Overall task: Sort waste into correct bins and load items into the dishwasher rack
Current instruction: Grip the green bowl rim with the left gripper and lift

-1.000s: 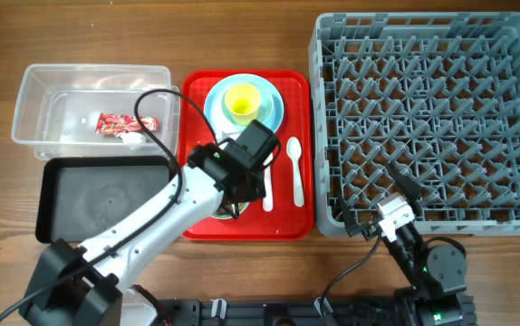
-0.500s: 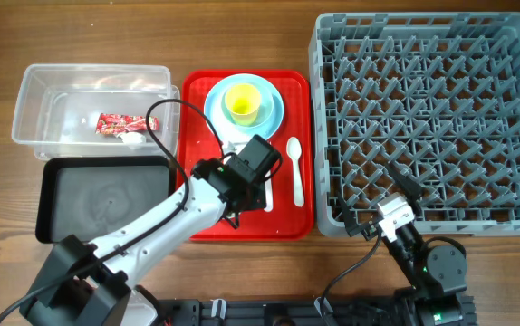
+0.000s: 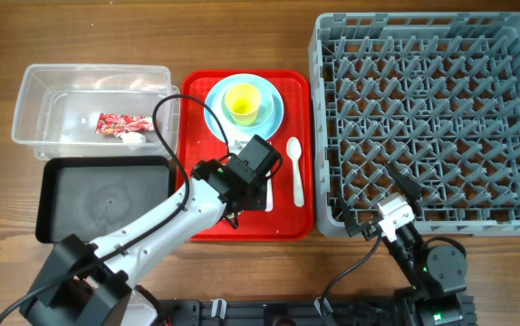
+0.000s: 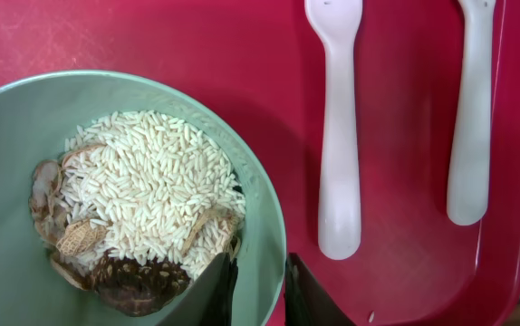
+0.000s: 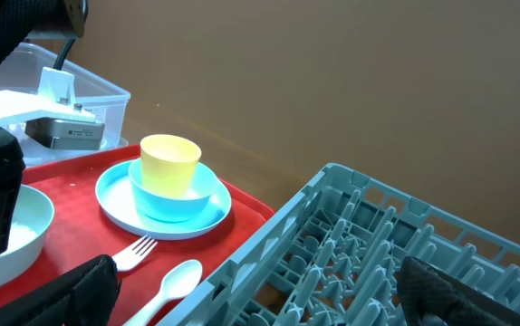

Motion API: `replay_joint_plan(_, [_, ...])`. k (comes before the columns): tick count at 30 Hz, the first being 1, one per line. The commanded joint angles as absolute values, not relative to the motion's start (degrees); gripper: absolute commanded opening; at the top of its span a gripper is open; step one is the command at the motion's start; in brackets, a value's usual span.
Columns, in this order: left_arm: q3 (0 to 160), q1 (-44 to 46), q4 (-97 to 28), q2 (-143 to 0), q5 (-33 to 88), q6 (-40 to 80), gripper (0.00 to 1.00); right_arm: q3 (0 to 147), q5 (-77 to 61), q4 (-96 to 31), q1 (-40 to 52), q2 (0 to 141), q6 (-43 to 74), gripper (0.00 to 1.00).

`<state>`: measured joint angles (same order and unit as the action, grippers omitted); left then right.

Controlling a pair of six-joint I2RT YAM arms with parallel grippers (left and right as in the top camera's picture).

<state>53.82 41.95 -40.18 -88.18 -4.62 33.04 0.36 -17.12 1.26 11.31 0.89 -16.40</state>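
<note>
Bench (image 3: pixel 242 36) of brown wood, seen from above. At centre lies a red serving tray (image 3: pixel 287 222). Just beside it at 3 o'clock stands the grey dishwasher rack (image 3: pixel 432 118). On its other side are two bins: a clear tub (image 3: pixel 29 109) at 10 o'clock and a black tray (image 3: pixel 88 195) at 8 o'clock.

One red wrapper (image 3: pixel 115 124) and one white tissue (image 3: pixel 133 139) lie in the tub. At the red tray's 12 o'clock end, one blue plate (image 3: pixel 274 113) carries one upright yellow cup (image 3: pixel 242 102).

One fork (image 4: pixel 337 136) and one spoon (image 3: pixel 296 172) lie parallel, long axes running 12 to 6, heads toward 12. A strip of bare red shows between them, and the spoon is near the tray's 3 o'clock lip.

One mint green bowl (image 4: pixel 15 154) sits upright toward the tray's 6 o'clock end (from above, hidden under the left arm), holding rice scraps (image 4: pixel 147 177).

Left fingers (image 4: pixel 310 299) stand narrow, straddling the bowl's rim, one inside and one outside. Right fingers (image 5: pixel 70 294) gape wide, holding nothing, at the rack's 7 o'clock corner.
</note>
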Motion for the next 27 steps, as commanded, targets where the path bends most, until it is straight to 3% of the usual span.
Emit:
replay_joint_plan(1, [52.6, 42.2, -39.6, -88.3, -5.4, 31.7, 0.20, 0.3, -17.5, 1.4, 11.3, 0.4, -16.5, 1.00])
replay_joint_plan(22, [51.6, 42.2, -38.2, -91.2, -5.4, 31.7, 0.20, 0.3, -17.5, 1.4, 11.3, 0.4, -16.5, 1.00])
replay_joint_plan(23, [51.6, 42.2, -38.2, -92.0, -5.6, 31.7, 0.19, 0.3, -17.5, 1.4, 11.3, 0.4, -16.5, 1.00])
replay_joint_plan(26, [51.6, 42.2, -38.3, -93.0, -8.0, 31.7, 0.04, 0.3, -17.5, 1.4, 11.3, 0.4, -16.5, 1.00])
replay_joint_plan(27, [51.7, 42.2, -38.5, -93.0, -9.6, 31.7, 0.04, 0.3, -17.5, 1.4, 11.3, 0.4, -16.5, 1.00])
